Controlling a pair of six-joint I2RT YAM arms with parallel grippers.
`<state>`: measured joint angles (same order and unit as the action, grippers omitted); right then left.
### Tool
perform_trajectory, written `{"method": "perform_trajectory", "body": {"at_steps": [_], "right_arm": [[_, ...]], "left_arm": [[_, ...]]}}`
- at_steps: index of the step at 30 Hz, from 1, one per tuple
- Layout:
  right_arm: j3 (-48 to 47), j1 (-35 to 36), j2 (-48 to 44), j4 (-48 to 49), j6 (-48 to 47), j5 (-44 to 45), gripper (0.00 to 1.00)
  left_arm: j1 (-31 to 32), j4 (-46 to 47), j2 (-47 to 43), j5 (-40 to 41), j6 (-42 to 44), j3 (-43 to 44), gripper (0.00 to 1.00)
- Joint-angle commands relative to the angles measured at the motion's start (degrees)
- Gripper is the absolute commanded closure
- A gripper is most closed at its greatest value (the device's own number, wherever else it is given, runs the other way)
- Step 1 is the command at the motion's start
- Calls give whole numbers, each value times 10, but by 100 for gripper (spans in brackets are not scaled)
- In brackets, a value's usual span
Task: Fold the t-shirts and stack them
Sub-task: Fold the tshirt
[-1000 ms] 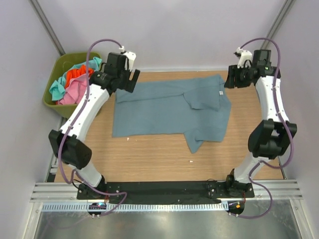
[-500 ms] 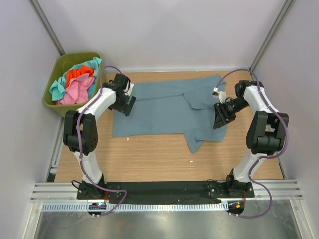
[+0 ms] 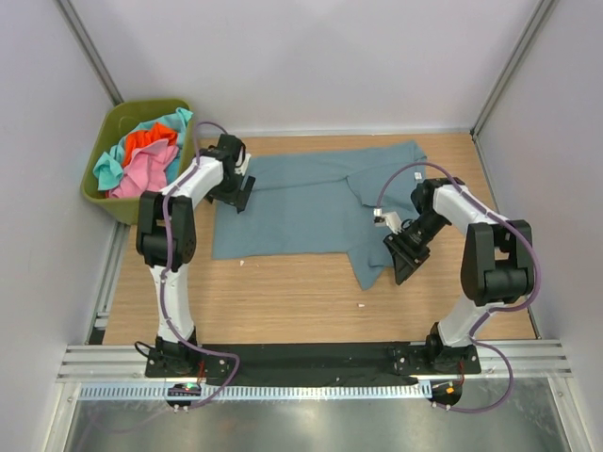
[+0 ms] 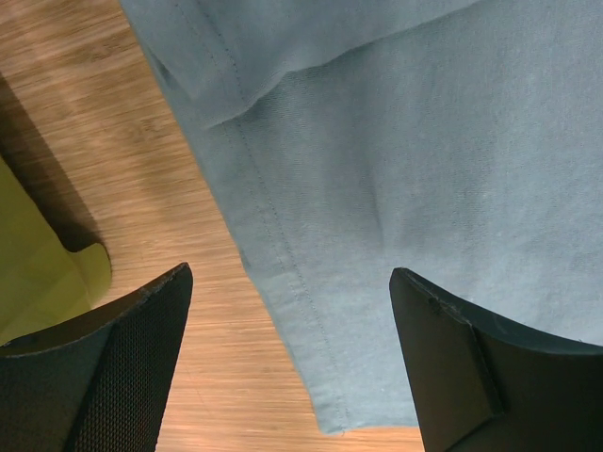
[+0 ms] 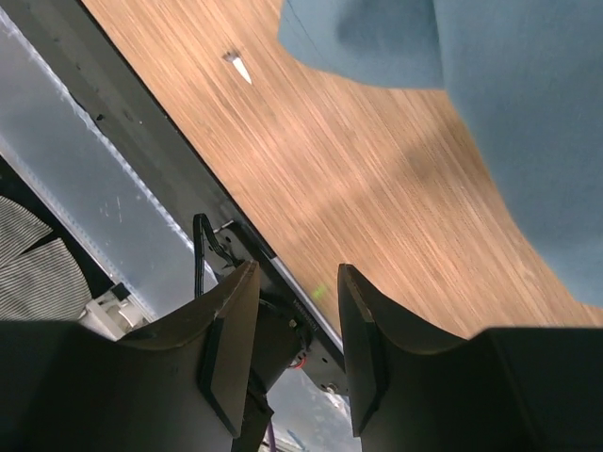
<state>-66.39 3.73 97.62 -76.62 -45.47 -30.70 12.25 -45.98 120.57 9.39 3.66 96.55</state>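
A wood-grain worktop (image 3: 283, 306) sat between plain pale walls (image 3: 311, 56). The slate-blue t-shirt (image 3: 311, 202) lay spread flat across its far half. The left jaws stood wide apart over the shirt's left hem, gripping nothing. The right jaws were parted a little and empty, above bare wood beside the shirt's near right edge. At the far left, an olive-green bin (image 3: 141, 104) held pink (image 3: 141, 171), orange-red (image 3: 149, 141) and turquoise (image 3: 105, 169) shirts.
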Motion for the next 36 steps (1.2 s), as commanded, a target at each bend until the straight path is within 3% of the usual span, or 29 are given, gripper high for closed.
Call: {"method": "perform_trajectory", "body": {"at_steps": [1, 17, 36], "right_arm": [[6, -2, -15, 21, 23, 41, 55], [-11, -1, 73, 133, 93, 94, 57], [-30, 3, 12, 244, 137, 155, 58]], "left_arm": [[1, -1, -5, -8, -2, 17, 14], [0, -1, -5, -10, -7, 5, 14], [1, 2, -4, -5, -7, -1, 14]]}}
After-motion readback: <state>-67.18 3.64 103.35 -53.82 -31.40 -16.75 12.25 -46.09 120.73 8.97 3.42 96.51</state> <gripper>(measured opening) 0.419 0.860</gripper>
